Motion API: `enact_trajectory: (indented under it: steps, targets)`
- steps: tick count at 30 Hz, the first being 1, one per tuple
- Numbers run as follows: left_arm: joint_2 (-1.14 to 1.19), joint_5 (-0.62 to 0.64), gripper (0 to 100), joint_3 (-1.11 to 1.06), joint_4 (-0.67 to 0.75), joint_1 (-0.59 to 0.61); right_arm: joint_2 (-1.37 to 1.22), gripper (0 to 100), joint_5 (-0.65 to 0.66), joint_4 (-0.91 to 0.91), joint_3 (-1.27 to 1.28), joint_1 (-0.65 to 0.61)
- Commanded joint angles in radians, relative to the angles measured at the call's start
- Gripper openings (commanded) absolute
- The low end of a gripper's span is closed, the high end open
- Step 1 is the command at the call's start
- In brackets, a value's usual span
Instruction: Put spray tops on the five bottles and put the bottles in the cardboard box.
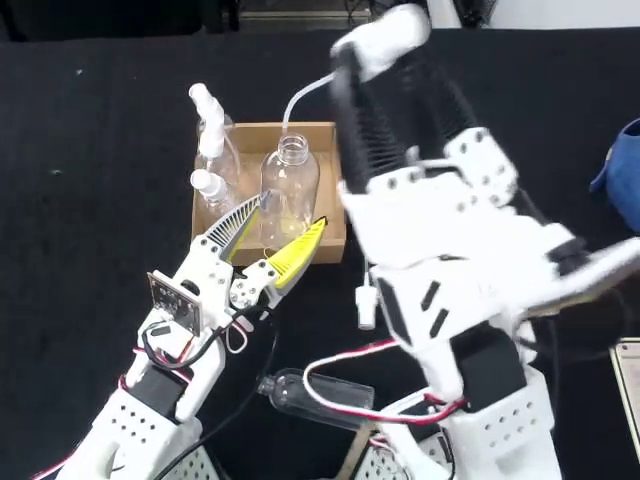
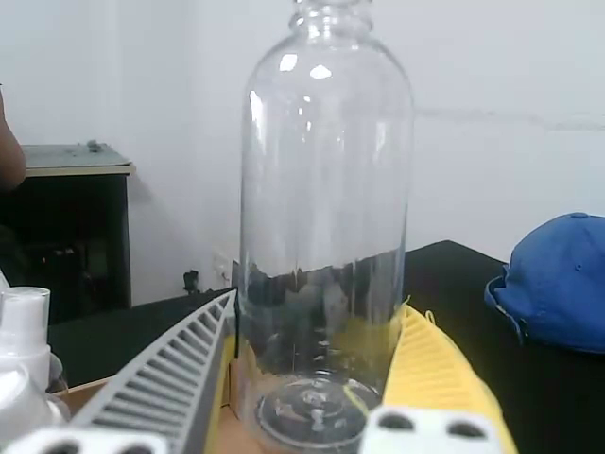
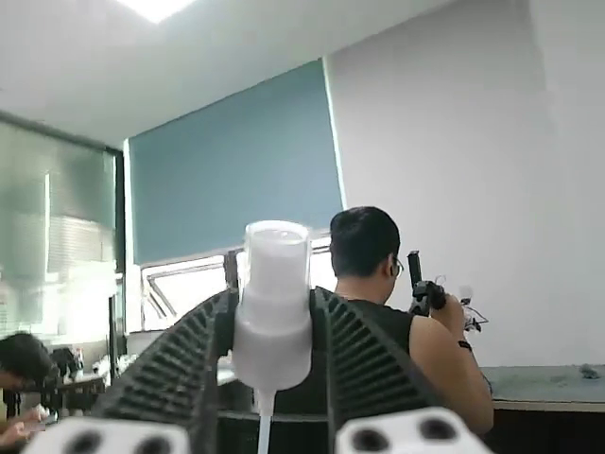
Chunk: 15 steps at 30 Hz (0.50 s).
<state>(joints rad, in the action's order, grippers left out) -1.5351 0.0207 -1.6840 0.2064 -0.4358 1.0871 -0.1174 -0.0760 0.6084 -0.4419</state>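
Observation:
An uncapped clear bottle (image 1: pixel 290 175) (image 2: pixel 326 208) stands upright at the cardboard box (image 1: pixel 325 245). My left gripper (image 1: pixel 290 212) (image 2: pixel 317 317) is shut on its lower part, with the grey and yellow fingers on either side. Three bottles with spray tops (image 1: pixel 213 150) stand in the box's left part. My right gripper (image 1: pixel 385 62) (image 3: pixel 274 312) is raised high above the table, shut on a white spray top (image 1: pixel 385 38) (image 3: pixel 272 322) whose thin tube (image 1: pixel 300 100) curves toward the open bottle's neck.
Another uncapped bottle (image 1: pixel 310 395) lies on its side on the black table between the arm bases. A loose spray top (image 1: pixel 367 300) lies in front of the box. A blue cap (image 1: pixel 622 185) (image 2: pixel 558 284) sits at the right edge.

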Motion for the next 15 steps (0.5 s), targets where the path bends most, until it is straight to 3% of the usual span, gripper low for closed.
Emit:
enact_trajectory:
  steps: [1,15]
  targets:
    - [-0.003,0.0,3,-0.024,-0.003,-0.013,0.002,1.1,0.121,-0.032,-0.007,-0.068]
    - [-0.003,0.0,3,-0.024,-0.003,-0.013,0.004,1.0,0.129,-0.032,-0.047,-0.068]
